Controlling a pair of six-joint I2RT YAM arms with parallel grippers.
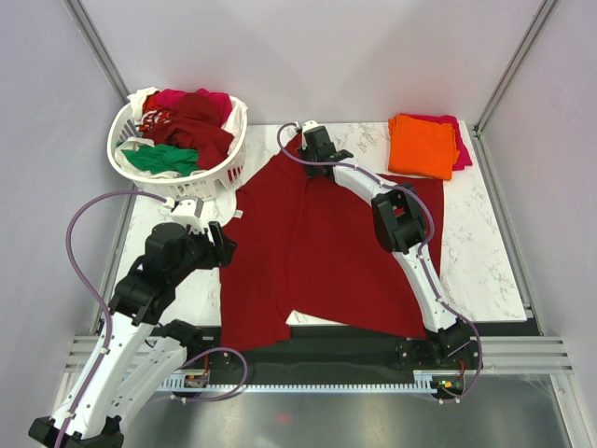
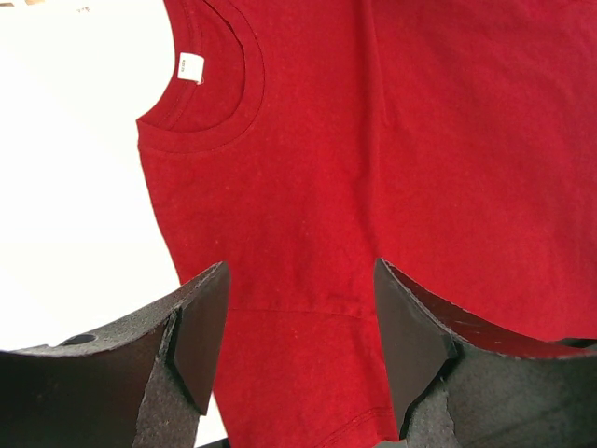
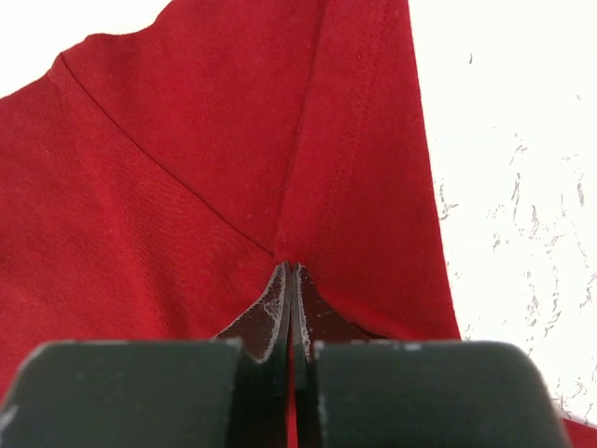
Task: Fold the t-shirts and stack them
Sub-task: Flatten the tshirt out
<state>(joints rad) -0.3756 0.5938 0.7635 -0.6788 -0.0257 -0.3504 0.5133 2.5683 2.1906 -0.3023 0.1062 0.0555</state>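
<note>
A dark red t-shirt (image 1: 317,252) lies spread across the middle of the marble table, its neck (image 2: 210,103) to the left. My right gripper (image 1: 312,140) is at the shirt's far edge. It is shut on a pinch of the dark red cloth (image 3: 187,187), whose folds run in to the closed fingertips (image 3: 289,269). My left gripper (image 1: 227,250) hovers open over the shirt's left side by the neck, with cloth showing between its fingers (image 2: 196,336) but nothing gripped. An orange t-shirt (image 1: 422,145) lies folded on a magenta one (image 1: 461,149) at the back right.
A white lattice basket (image 1: 210,182) stands at the back left with dark red, green, white and magenta shirts (image 1: 182,131) heaped in it. The shirt's near hem hangs over the table's front edge (image 1: 326,327). Grey walls enclose the table.
</note>
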